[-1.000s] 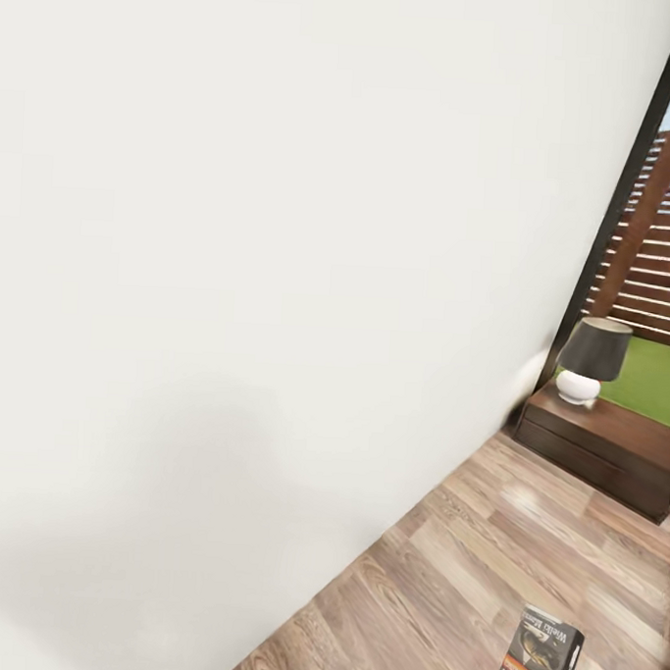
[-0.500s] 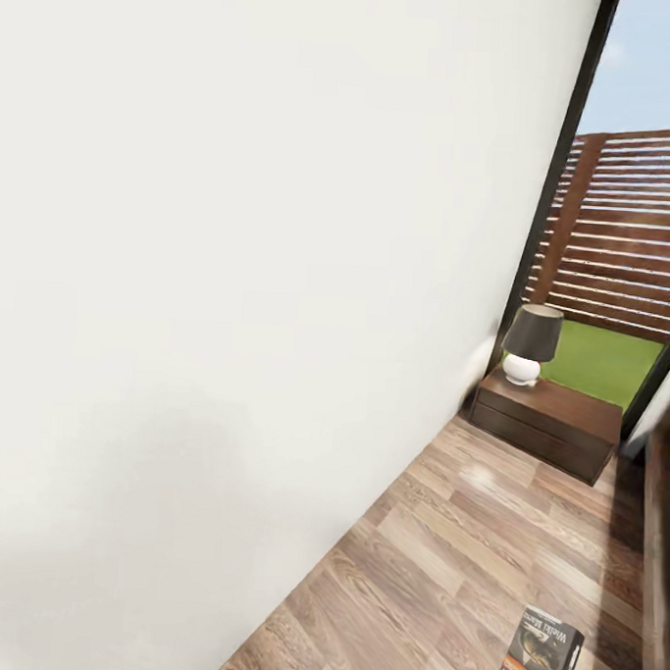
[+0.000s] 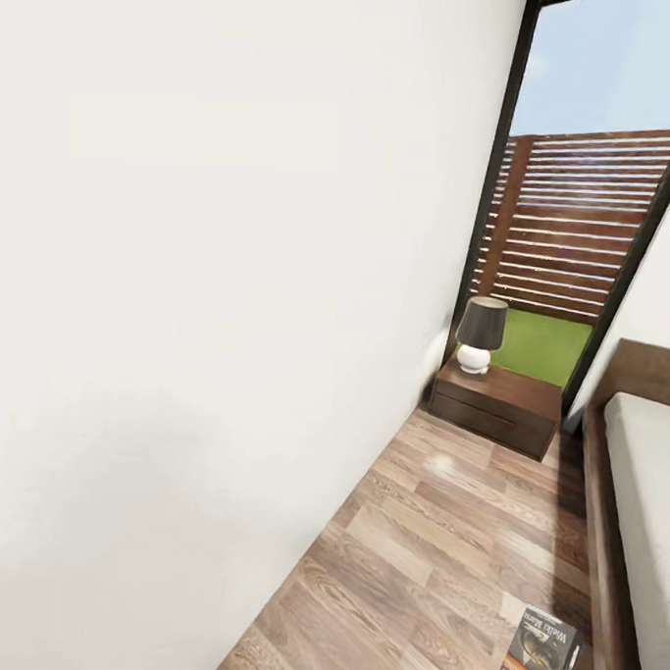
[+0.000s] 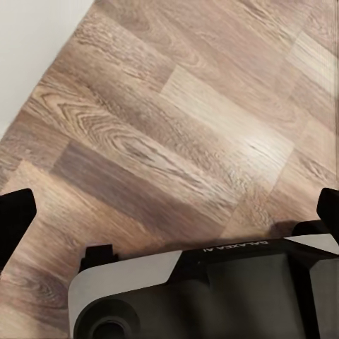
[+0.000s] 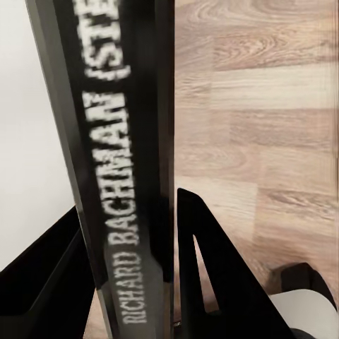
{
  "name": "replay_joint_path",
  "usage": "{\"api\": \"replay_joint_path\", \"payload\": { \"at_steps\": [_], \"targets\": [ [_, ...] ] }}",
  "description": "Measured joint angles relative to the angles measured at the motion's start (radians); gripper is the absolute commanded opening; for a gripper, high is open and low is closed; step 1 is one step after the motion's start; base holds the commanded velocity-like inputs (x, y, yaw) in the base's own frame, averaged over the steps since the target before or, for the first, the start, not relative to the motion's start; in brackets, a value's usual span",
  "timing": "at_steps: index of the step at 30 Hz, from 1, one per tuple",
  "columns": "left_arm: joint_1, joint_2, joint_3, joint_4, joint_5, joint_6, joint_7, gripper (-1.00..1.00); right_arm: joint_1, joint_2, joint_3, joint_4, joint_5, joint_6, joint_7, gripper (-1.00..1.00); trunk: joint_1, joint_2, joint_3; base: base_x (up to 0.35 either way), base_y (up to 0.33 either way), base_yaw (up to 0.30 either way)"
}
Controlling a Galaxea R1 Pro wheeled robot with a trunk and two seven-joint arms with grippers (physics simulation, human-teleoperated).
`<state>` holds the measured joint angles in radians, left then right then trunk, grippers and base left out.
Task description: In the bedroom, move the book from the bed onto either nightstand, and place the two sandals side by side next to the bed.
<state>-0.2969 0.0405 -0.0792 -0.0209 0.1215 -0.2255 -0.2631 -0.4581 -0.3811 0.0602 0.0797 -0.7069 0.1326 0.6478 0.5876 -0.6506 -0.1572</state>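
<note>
A: Where is the book?

B: At the lower edge of the head view, standing upright above the wood floor, cover facing the camera, with an orange band across it. In the right wrist view the book runs up between the two dark fingers of the right claw, spine toward the camera, and the white lettering reads "RICHARD BACHMAN".

A: So the right claw has it?

B: Yes, the fingers are pressed against both sides of the book and grip it.

A: And the left claw?

B: Its two dark fingertips sit at opposite edges of the left wrist view, wide apart, with bare floor planks between them. Nothing is held.

A: What lies around the book?

B: Just to its right is the dark wooden frame of the bed, topped by the off-white mattress. Well beyond, past a stretch of floor, a nightstand stands in the corner by the white wall. A lamp with a dark shade and white round base stands on its top. Behind it, a tall dark-framed window shows a slatted fence, grass and sky.
</note>
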Motion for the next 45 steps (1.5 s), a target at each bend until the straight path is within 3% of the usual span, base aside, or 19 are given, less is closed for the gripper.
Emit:
{"api": "replay_joint_path", "payload": {
  "at_steps": [36, 45],
  "targets": [
    [0.0, -0.001, 0.0, 0.0, 0.0, 0.0, 0.0, 1.0, 0.0, 0.0, 0.001, 0.0, 0.001, 0.0, 0.0, -1.0, 0.0, 0.0, 0.0, 0.01, 0.007, -0.299],
    [0.0, -0.001, 0.0, 0.0, 0.0, 0.0, 0.0, 1.0, 0.0, 0.0, 0.0, -0.001, 0.0, 0.0, 0.0, -1.0, 0.0, 0.0, 0.0, 0.2, 0.162, -0.063]
  ]
}}
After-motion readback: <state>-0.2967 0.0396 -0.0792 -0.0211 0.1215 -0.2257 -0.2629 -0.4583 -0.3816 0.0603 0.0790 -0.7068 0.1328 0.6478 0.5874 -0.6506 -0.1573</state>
